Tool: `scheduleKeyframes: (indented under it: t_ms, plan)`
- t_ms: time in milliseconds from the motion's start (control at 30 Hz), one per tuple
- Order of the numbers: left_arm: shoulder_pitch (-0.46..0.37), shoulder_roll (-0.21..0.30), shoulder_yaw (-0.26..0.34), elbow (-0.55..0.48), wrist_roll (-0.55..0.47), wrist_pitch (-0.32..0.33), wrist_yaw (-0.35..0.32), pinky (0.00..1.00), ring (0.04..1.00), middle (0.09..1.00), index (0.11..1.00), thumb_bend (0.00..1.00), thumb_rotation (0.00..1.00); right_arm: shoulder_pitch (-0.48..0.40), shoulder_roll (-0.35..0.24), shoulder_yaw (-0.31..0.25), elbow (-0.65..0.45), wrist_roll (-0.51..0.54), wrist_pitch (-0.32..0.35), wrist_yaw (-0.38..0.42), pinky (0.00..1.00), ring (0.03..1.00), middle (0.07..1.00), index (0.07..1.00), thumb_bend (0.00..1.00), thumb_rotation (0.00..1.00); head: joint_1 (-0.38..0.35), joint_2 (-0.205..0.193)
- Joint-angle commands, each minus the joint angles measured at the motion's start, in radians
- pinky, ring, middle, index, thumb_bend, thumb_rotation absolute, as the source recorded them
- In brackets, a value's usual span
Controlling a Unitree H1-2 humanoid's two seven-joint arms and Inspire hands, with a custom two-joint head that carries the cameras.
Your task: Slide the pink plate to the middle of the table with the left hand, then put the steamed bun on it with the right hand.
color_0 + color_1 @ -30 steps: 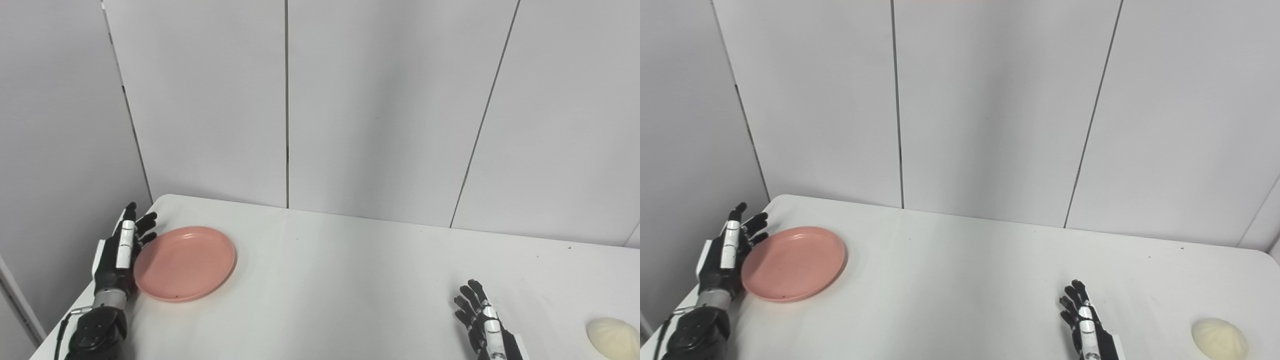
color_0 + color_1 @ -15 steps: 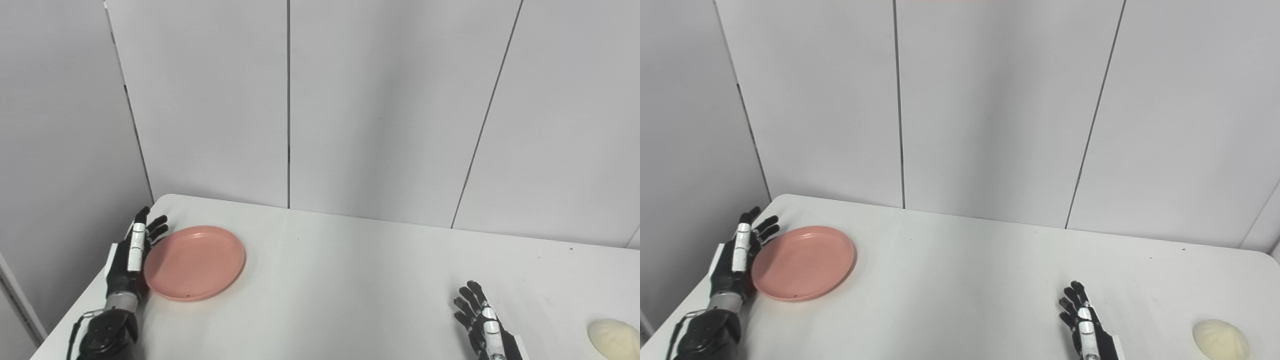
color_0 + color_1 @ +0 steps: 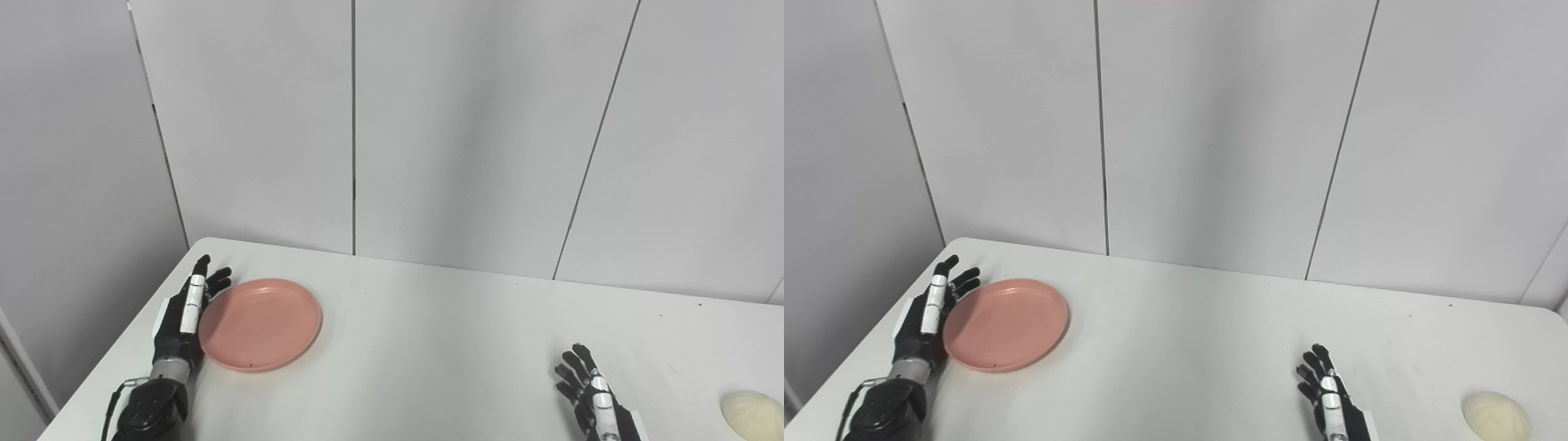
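The pink plate lies flat on the left part of the white table. My left hand stands open on edge with its palm against the plate's left rim, fingers stretched toward the back. My right hand rests open at the bottom right, fingers apart, holding nothing. The cream steamed bun lies on the table at the far right edge, to the right of my right hand and apart from it. The plate and bun also show in the right eye view.
The table's left edge runs just to the left of my left hand. Grey wall panels stand along the table's back edge. Bare tabletop lies between the plate and my right hand.
My left hand has pushed the pink plate to the right along the table, away from the left edge. My right hand and the bun have stayed where they were.
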Motion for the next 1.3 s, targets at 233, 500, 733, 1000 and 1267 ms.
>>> scheduleKeyframes:
  t_ms: [233, 500, 733, 1000, 1267]
  plan:
    - [-0.078, -0.038, -0.056, 0.013, 0.024, -0.025, -0.025, 0.75, 0.838, 0.826, 0.929, 0.75, 0.96, 0.043, 0.021, 0.008, 0.008, -0.001, 0.015, -0.008, 0.90, 0.884, 0.907, 0.911, 0.56, 1.00, -0.013, 0.008]
    - [-0.091, -0.083, -0.089, 0.010, 0.027, -0.001, -0.024, 0.75, 0.830, 0.819, 0.911, 0.73, 0.95, 0.045, 0.033, 0.019, -0.005, -0.028, 0.016, -0.021, 0.87, 0.863, 0.888, 0.902, 0.54, 1.00, -0.035, 0.014]
    - [-0.065, -0.105, -0.152, -0.064, 0.079, 0.050, -0.022, 0.75, 0.826, 0.820, 0.925, 0.72, 0.99, 0.044, 0.045, 0.031, -0.019, -0.054, 0.033, -0.037, 0.85, 0.850, 0.880, 0.884, 0.55, 1.00, -0.058, 0.016]
    - [-0.034, -0.146, -0.179, -0.143, 0.082, 0.109, -0.038, 0.77, 0.836, 0.828, 0.925, 0.74, 0.96, 0.045, 0.059, 0.041, -0.026, -0.081, 0.036, -0.053, 0.86, 0.867, 0.895, 0.886, 0.57, 1.00, -0.101, 0.030]
    - [-0.015, -0.187, -0.205, -0.201, 0.073, 0.162, -0.067, 0.80, 0.847, 0.826, 0.932, 0.72, 0.96, 0.044, 0.068, 0.059, -0.032, -0.104, 0.037, -0.059, 0.86, 0.873, 0.900, 0.878, 0.58, 1.00, -0.139, 0.040]
